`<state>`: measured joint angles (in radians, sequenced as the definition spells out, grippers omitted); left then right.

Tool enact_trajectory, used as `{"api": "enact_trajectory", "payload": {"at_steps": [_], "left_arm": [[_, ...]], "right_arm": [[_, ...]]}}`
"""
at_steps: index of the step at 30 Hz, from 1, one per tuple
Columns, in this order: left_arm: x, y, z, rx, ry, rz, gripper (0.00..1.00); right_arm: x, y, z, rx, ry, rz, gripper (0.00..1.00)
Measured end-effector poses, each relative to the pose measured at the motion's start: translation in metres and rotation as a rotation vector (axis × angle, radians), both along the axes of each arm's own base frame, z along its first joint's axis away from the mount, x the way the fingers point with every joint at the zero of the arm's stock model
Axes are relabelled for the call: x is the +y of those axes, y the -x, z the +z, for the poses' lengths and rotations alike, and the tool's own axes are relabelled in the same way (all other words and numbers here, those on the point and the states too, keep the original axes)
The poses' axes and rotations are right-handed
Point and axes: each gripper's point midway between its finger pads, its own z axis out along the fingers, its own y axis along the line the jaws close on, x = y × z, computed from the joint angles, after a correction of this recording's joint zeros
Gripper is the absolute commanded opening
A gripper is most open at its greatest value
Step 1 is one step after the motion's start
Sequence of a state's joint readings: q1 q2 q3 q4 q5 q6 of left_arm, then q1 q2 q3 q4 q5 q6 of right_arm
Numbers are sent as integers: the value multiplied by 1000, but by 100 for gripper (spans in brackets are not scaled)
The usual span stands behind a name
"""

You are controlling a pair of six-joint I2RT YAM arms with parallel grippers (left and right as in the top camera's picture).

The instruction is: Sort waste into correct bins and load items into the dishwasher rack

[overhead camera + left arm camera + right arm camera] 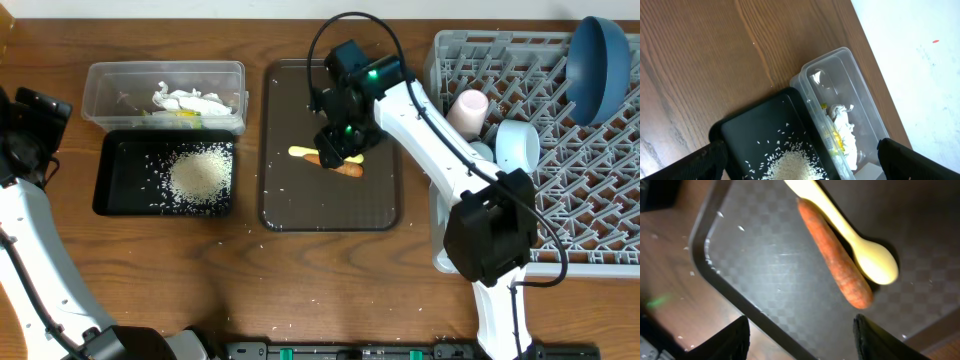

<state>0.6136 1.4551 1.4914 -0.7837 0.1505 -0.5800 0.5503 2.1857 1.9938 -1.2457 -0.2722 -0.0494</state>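
Right gripper (800,330): fingers (735,339) parted with nothing between them, tips poised low over the brown serving tray (770,280).
Just past the tips: the orange-brown food piece (832,262) lies flat on the serving tray, and the pale yellow spoon (867,252) lies alongside it, touching.
Left gripper (801,147): fingers (690,165) spread wide, empty, held above the left end of the table (200,280).
Below it: the black tray (750,130) holds a heap of rice (200,172) and scattered grains.
Clear tub (110,85): touching the black tray's far side, with white paper scraps (185,100) and a yellow-green wrapper (185,115) inside.
Serving tray position: between the bins on the left and the rack on the right.
Dishwasher rack (590,200): far right, carrying the dark blue plate (598,65) on edge at its far corner, and the pink cup (468,110) and pale blue cup (515,145) along its left side.
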Motion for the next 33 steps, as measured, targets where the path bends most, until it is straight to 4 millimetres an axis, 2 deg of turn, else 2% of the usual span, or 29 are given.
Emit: {"api": "enact_trajectory", "payload": {"at_steps": [4,7,8,11,14,16,19,22,25,27,30,32,33], "left_arm": [[-2,3,-4,18,13,0,98],[-11,14,-14,74,57,-3,99],[-12,14,-15,73,63,-9,97],[-27,5,-14,48,95,-81,84],[-65,-15,-15,44,112,-239,83],[-103,-31,-21,58,118,-365,83],[-173,-57,-40,110,116,-563,83],[-240,-77,-68,169,89,-723,83],[-300,-87,-102,234,56,-829,83],[-332,-87,-124,280,47,-864,83],[-368,-80,-157,351,56,-867,77],[-385,-76,-176,389,67,-848,74],[-393,-72,-186,411,76,-836,73]], "right_arm": [[0,-15,-11,-65,16,-22,68],[0,-26,-31,-114,18,-35,65],[-2,-27,-37,-120,26,-44,64],[-7,-27,-52,-124,47,-70,59],[-8,-33,-53,-136,48,-103,58],[-11,-37,-52,-138,46,-133,59],[-23,-44,-45,-139,42,-194,60],[-46,-59,-19,-175,17,-282,61],[-80,-74,33,-261,-34,-384,62],[-110,-80,75,-331,-68,-458,62],[-160,-81,137,-447,-108,-574,62],[-188,-75,166,-500,-119,-635,62],[-195,-72,173,-513,-119,-651,62]]}}
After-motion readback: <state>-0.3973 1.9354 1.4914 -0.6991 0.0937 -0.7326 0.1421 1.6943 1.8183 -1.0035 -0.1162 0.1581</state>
